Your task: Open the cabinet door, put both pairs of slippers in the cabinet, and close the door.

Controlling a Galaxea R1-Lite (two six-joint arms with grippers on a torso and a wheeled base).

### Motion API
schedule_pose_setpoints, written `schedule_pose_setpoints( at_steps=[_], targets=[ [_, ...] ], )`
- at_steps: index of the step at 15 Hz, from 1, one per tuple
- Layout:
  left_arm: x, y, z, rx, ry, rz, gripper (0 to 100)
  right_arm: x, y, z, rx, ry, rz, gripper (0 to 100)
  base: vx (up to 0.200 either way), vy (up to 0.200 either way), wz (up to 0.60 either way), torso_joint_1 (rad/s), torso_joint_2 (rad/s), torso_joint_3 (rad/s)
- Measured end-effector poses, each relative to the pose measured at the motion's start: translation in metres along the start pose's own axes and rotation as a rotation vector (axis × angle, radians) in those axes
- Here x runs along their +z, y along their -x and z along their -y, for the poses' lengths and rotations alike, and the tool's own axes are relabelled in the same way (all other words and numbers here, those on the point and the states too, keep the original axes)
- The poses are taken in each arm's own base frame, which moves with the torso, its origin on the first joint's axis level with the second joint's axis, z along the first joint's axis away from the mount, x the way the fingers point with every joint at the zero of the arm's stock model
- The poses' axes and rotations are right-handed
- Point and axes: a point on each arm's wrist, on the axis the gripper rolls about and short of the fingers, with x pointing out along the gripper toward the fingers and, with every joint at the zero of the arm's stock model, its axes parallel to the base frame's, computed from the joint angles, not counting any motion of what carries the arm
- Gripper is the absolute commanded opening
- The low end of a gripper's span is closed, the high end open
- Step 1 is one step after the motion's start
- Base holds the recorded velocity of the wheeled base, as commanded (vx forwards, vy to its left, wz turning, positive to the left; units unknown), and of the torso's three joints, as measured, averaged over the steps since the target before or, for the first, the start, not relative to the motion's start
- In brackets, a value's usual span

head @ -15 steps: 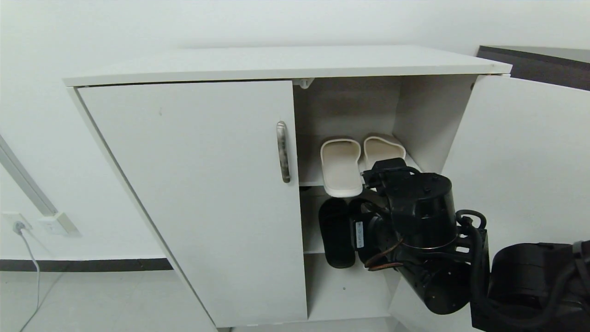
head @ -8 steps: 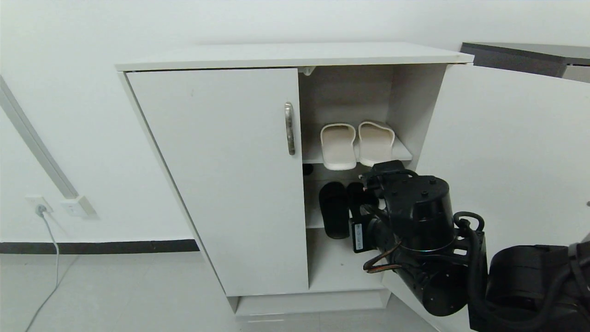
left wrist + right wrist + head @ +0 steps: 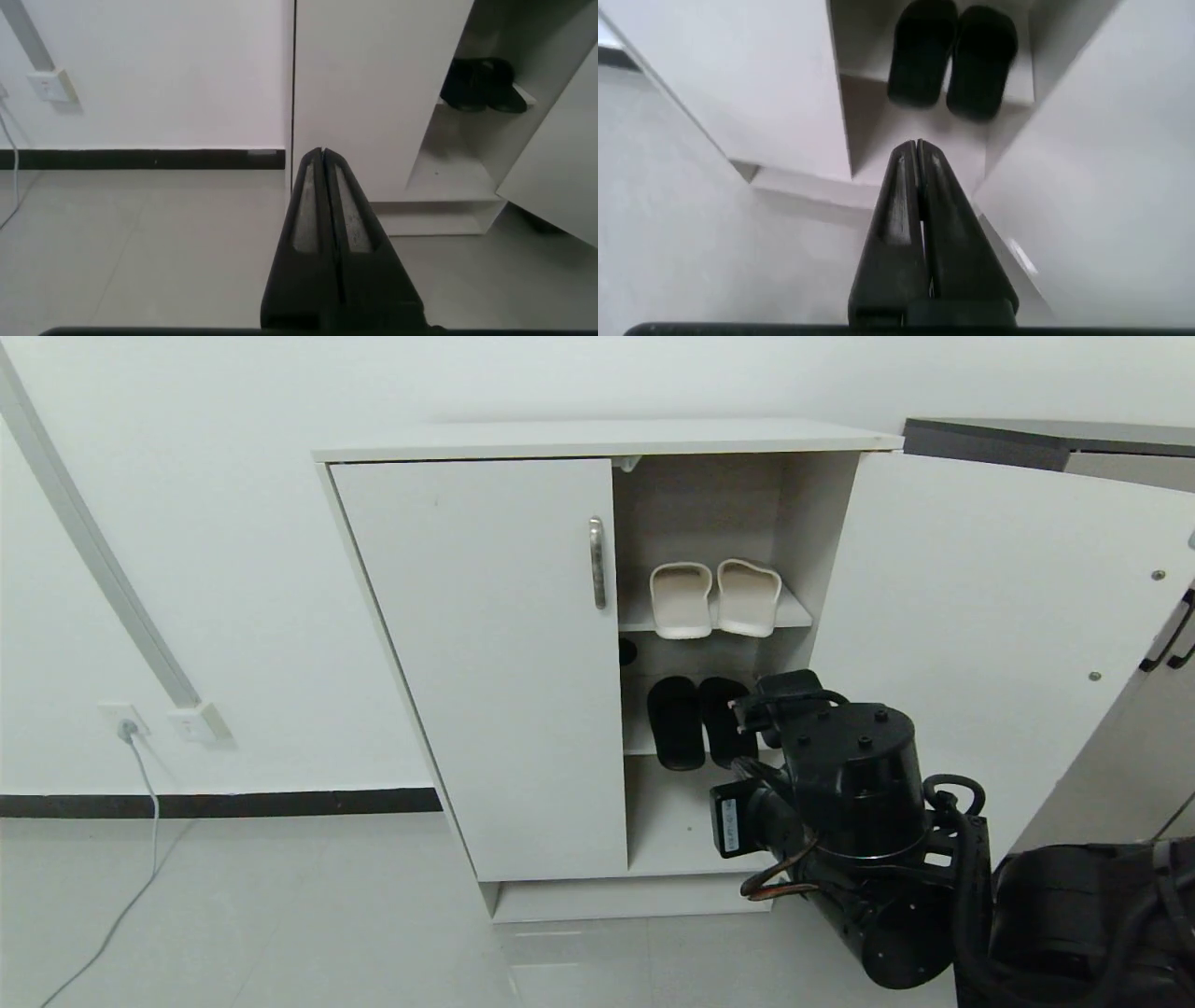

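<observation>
The white cabinet (image 3: 597, 434) has its left door (image 3: 495, 653) shut and its right door (image 3: 980, 616) swung wide open. A white pair of slippers (image 3: 714, 599) lies on the upper shelf. The black pair (image 3: 695, 721) lies on the shelf below, toes pointing in. My right arm (image 3: 845, 775) hangs low in front of the open half, apart from the shelves. In the right wrist view my right gripper (image 3: 918, 147) is shut and empty, pointing just below the black slippers (image 3: 952, 61). My left gripper (image 3: 322, 154) is shut and empty above the floor, facing the cabinet's foot.
A metal handle (image 3: 597, 576) sits on the shut door. A wall socket (image 3: 121, 721) with a trailing cable and slanted grey trunking (image 3: 93, 541) are at the left. A dark-topped grey unit (image 3: 1046, 439) stands behind the open door. Bare floor (image 3: 280, 915) lies to the left.
The camera has backed away from the cabinet, so it looks smaller and more floor shows. My right arm has come back with it, away from the black slippers. Both pairs stayed put.
</observation>
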Motion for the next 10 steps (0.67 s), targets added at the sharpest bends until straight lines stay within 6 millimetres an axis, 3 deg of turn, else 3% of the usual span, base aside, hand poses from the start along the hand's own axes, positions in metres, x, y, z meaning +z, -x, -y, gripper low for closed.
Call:
schedule_pose_setpoints(
  at_steps=[10],
  targets=[
    [0.0,0.0,0.0,0.0,0.0,0.0,0,-0.0064,0.0007,0.0032,-0.004,0.02,-0.006,0,0.0,0.0,0.0,0.0,0.0,0.0]
  ],
)
